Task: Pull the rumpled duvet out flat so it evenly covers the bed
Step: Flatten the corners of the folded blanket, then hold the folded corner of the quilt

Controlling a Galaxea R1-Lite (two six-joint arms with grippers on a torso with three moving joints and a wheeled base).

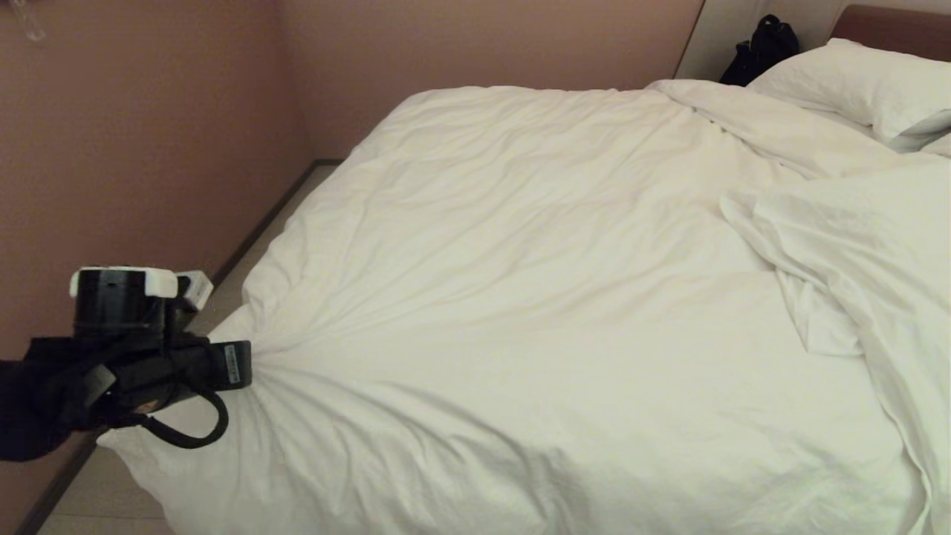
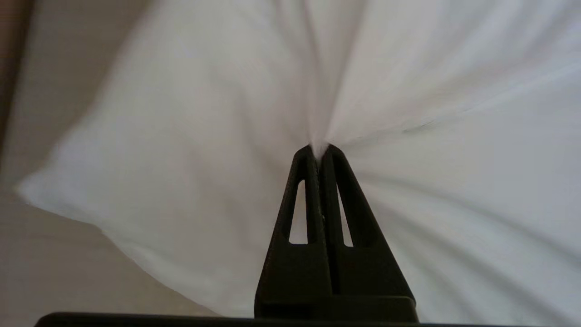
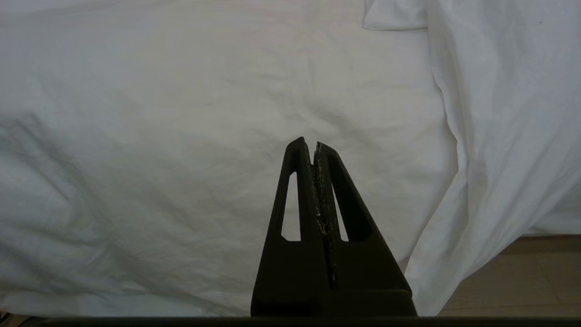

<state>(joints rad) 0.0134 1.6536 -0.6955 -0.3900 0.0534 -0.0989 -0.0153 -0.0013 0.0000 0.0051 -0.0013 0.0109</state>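
- The duvet is lying across the bed, a fold bunching at three o'clock.
- The left gripper is pinching its edge at nine o'clock.
- A pillow and bag are sitting at one o'clock.

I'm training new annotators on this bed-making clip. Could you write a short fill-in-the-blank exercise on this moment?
1. The left gripper is shut on a pinch of the ____.
2. Creases fan out across the duvet from that ____.
3. The right gripper is shut and holds ____.
4. A ____ bag sits beyond the pillow.

Missing words: duvet; pinch; nothing; black
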